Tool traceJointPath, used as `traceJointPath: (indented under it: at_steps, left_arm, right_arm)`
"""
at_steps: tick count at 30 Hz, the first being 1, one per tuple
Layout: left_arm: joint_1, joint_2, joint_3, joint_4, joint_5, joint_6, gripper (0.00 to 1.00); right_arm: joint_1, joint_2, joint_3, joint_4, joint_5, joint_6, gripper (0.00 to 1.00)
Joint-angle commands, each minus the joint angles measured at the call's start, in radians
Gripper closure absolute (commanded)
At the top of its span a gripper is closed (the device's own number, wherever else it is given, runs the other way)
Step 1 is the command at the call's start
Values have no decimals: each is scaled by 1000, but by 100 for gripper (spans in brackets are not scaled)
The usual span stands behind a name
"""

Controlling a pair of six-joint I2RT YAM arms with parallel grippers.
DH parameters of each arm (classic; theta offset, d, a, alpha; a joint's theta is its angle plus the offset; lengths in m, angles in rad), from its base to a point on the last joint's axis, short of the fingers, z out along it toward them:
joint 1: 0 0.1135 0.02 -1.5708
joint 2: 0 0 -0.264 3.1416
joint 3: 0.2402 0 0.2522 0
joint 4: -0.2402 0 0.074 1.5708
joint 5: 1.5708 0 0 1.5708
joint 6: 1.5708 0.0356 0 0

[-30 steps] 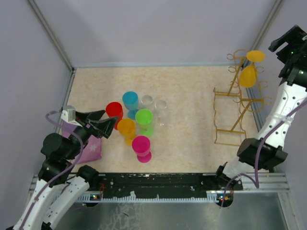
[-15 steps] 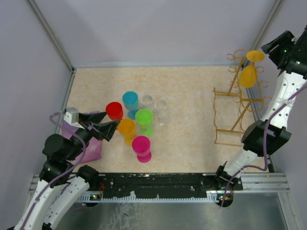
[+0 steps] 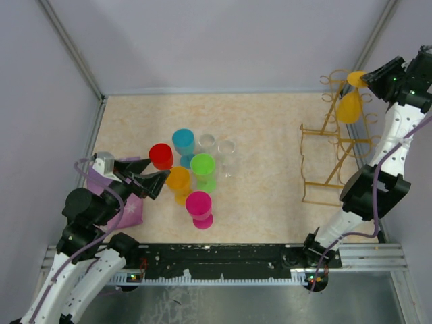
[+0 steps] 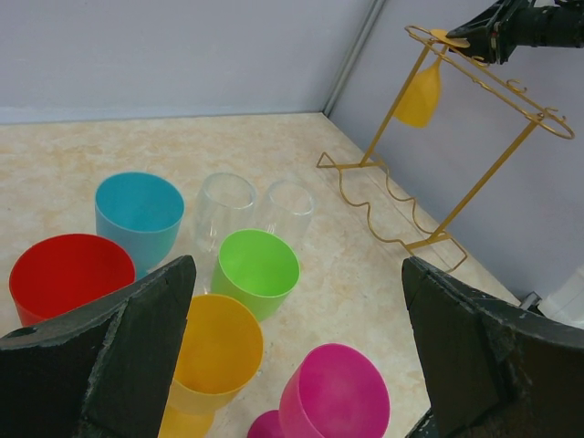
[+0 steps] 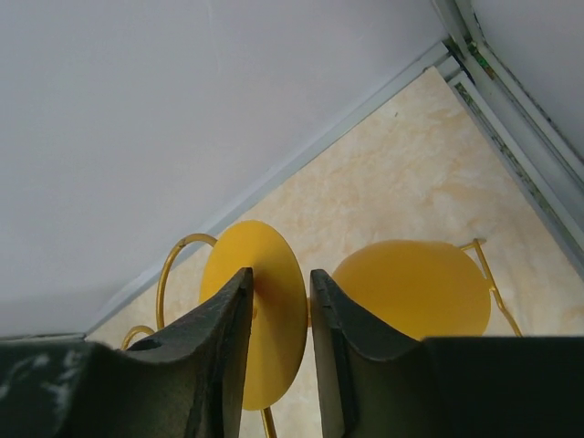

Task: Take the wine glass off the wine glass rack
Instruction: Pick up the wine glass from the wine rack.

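A yellow wine glass hangs upside down from the top rail of the gold wire wine glass rack at the far right. Its round foot sits on top of the rail. My right gripper is at that foot. In the right wrist view my right gripper has its fingers close on either side of the foot disc, with the bowl to the right. My left gripper is open and empty beside the cups. The left wrist view shows the glass and rack far off.
Several plastic cups stand mid-table: red, blue, green, orange and pink, with two clear glasses behind. A purple cloth lies under the left arm. The grey right wall runs close behind the rack.
My right gripper has swung left and down from beside the wall to the foot of the yellow glass. My left gripper has shifted slightly down.
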Motion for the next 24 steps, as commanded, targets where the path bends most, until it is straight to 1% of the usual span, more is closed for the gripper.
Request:
traceJointPath:
  at_steps: [1,5,14,17,19,24]
  left_arm:
    - [1,-7,7,-5,-2,15,0]
    - [0,-8,13,-9,-8,12,0]
    - [0,-10,22,-15,-7,4,0]
    - [0,-13,22,-17,-6,2,0]
    - [1,-14,22,-17,-6,1,0]
    - [0,-15,21,-18,-4,-3,0]
  right_arm:
    - [-1,-51,1,54,13,5,70]
    - [-2,-65,7,34,51,-13,75]
    - [-2,-73,55,-16,95,-50,76]
    - [-2,-76,65,-21,97,-52,79]
    - [-2,-79,69,-18,93,-51,85]
    - [-2,-87,67,3,68,-29,86]
